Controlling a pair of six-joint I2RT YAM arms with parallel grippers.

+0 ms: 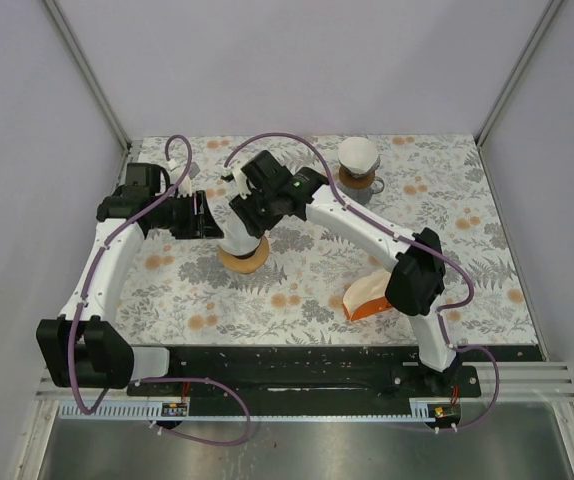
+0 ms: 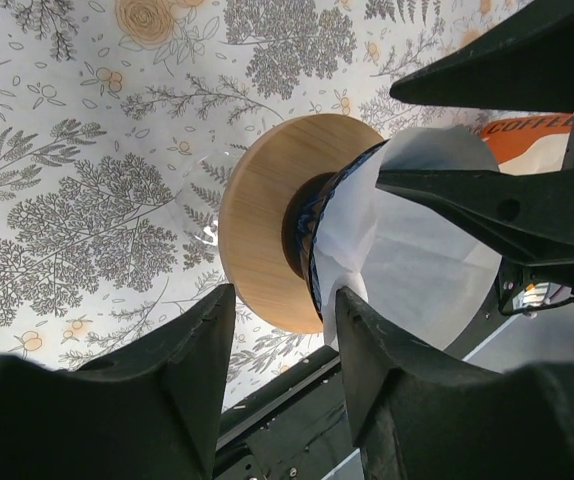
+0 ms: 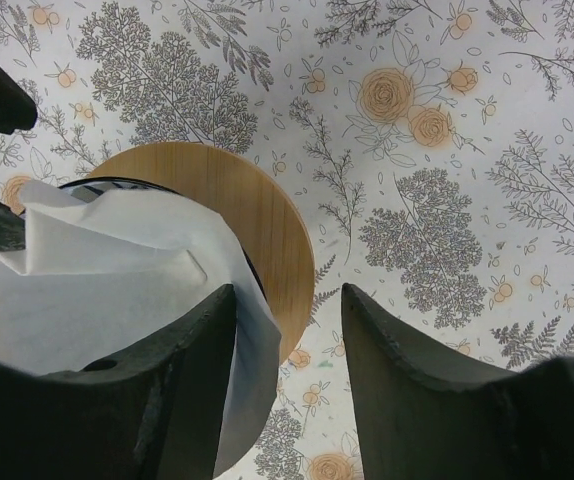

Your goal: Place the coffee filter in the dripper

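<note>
The dripper, a clear cone on a round wooden base [image 1: 246,259], stands left of the table's middle. A white paper coffee filter [image 2: 407,255] sits in its cone; it also shows in the right wrist view [image 3: 97,285]. The wooden base shows in both wrist views [image 2: 262,220] [image 3: 262,215]. My left gripper [image 1: 210,216] is partly open beside the dripper's left side, the filter's edge between its jaws [image 2: 282,335]. My right gripper [image 1: 243,213] is partly open right above the dripper; its left finger [image 3: 177,360] rests against the filter's edge, with that edge between the jaws [image 3: 287,340].
A second dripper with a white filter [image 1: 359,158] stands at the back of the floral mat. An orange filter packet [image 1: 365,299] lies at the front right, near the right arm. The black rail runs along the near edge [image 1: 297,365].
</note>
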